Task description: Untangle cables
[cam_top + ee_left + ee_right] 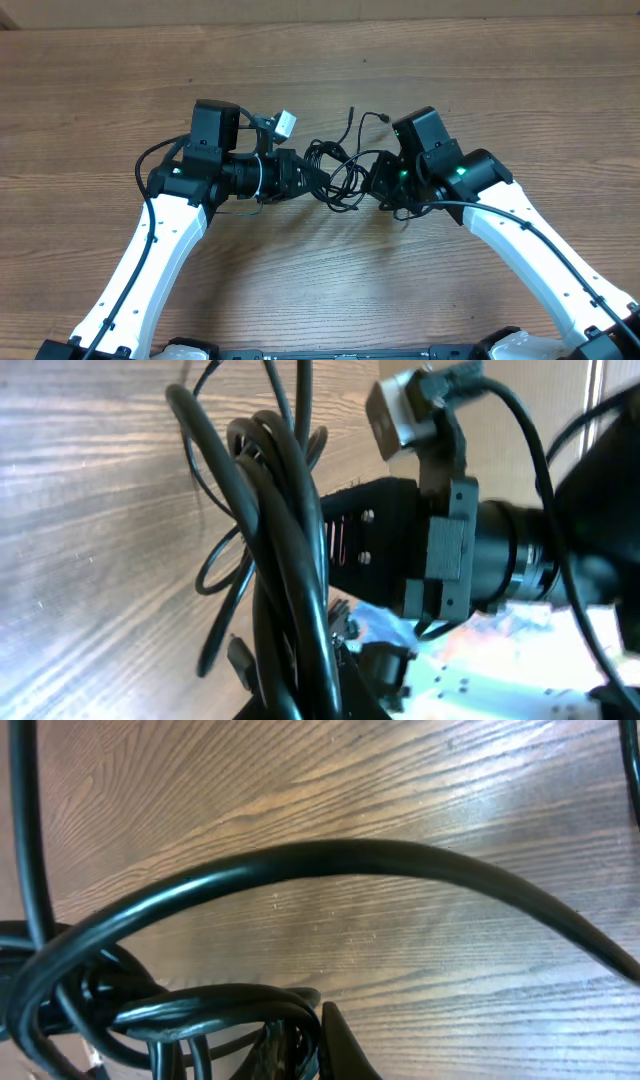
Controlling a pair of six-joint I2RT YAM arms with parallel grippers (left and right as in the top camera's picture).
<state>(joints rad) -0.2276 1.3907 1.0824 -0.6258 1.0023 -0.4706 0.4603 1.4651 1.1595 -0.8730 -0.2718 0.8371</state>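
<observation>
Cables [335, 175] hang in one tangled clump above the middle of the tabletop [100, 80], between the two arms. On the left, the left tool [300, 178] is closed tight on several strands, which run thick past its camera. On the right, the right tool [378, 180] is closed too, apparently pinching a loop at the clump's edge. Separation looks barely begun; next, the tools likely need to draw gently apart to loosen the loops
</observation>
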